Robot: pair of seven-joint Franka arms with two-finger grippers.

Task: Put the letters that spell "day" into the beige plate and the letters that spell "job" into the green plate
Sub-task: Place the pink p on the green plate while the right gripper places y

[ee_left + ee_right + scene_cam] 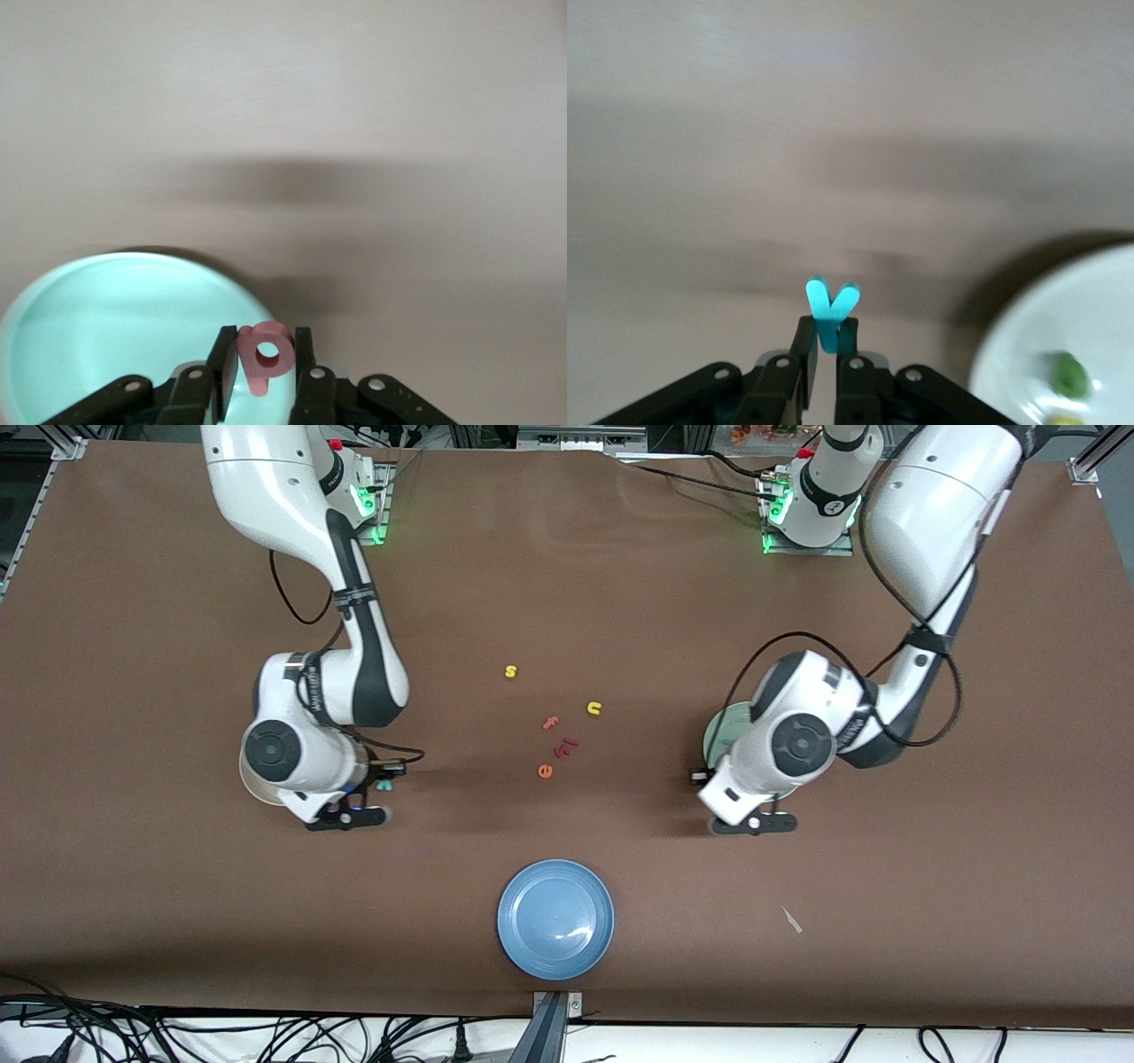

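My left gripper point(263, 341) is shut on the salmon-red b point(267, 356), which hangs over the rim of the pale green plate point(106, 328). In the front view that plate point(719, 731) is mostly hidden under the left arm. My right gripper point(827, 329) is shut on the stem of the teal y point(831, 305), over bare table beside the beige plate point(1072, 328). A green d point(1069, 375) and a yellow a point(1067, 420) lie in the beige plate. The front view shows only a sliver of the beige plate point(251, 786) under the right arm.
A blue plate point(555, 919) sits near the table's front edge. Loose letters lie mid-table: yellow s point(510, 671), yellow u point(594, 708), salmon f point(551, 724), small red pieces point(567, 746), orange e point(545, 771). A white scrap point(791, 919) lies toward the left arm's end.
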